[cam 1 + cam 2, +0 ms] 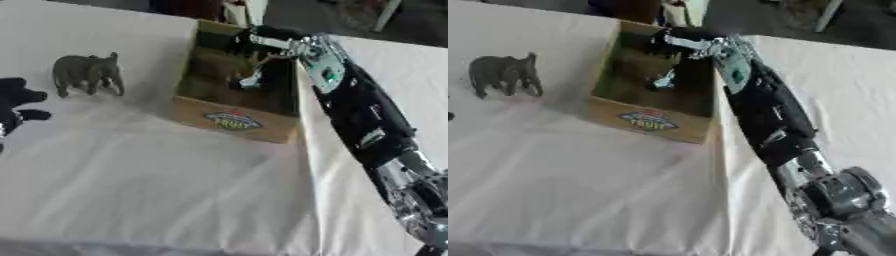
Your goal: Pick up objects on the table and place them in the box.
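Note:
A grey toy elephant point(87, 73) stands upright on the white table, left of the cardboard box point(229, 121). My right arm reaches from the lower right across the box's right wall, and my right hand point(251, 41) hangs over the far part of the box's inside. Below that hand's fingers, its pale thumb point(249, 80) shows inside the box. My left hand point(16, 100) rests open at the left edge, below and left of the elephant.
The box carries a coloured fruit label point(648, 120) on its front wall. White cloth point(149, 190) covers the table in front of the box. A pale furniture leg stands beyond the table's far edge.

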